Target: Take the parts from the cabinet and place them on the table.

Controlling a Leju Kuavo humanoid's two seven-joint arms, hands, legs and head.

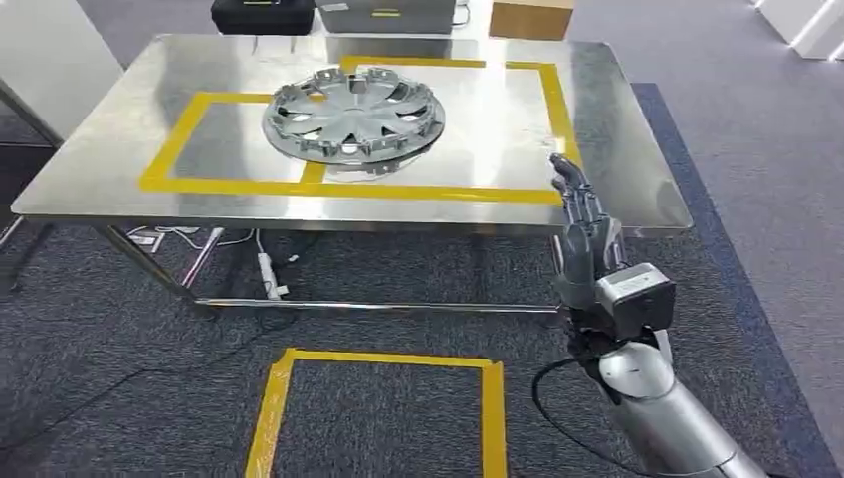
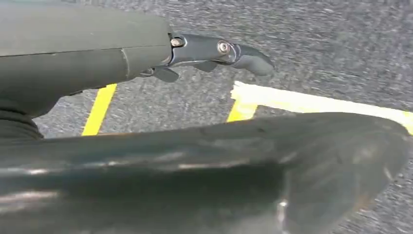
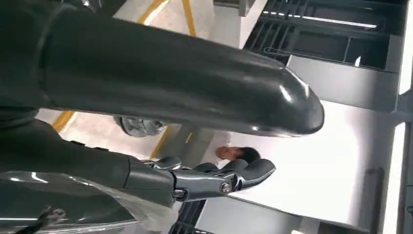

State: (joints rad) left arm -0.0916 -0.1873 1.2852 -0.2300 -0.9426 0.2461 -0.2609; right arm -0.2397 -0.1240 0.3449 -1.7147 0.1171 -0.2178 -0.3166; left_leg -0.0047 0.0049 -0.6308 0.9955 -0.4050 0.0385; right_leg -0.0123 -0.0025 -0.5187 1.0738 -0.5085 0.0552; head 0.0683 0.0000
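Your robot's right hand point(image 1: 582, 214) is the nearest thing in the head view, raised on its silver arm at the near right corner of the steel table point(image 1: 119, 149), fingers straight, upright and close side by side, with nothing in them. Look at the right wrist view and you see the same hand point(image 3: 195, 165) empty, its thick thumb apart from the darker fingers point(image 3: 243, 173).

Your left hand point(image 2: 146, 63) hangs over grey carpet point(image 2: 341, 39) crossed by yellow tape point(image 2: 311, 102); its fingers point(image 2: 229, 51) reach out straight and grip nothing.

You will find the part, a silver wheel cover point(image 1: 353, 118), lying flat on the table inside the yellow tape rectangle point(image 1: 299, 187), well apart from the right hand. Another taped square point(image 1: 383, 360) marks the carpet below the table's near edge.
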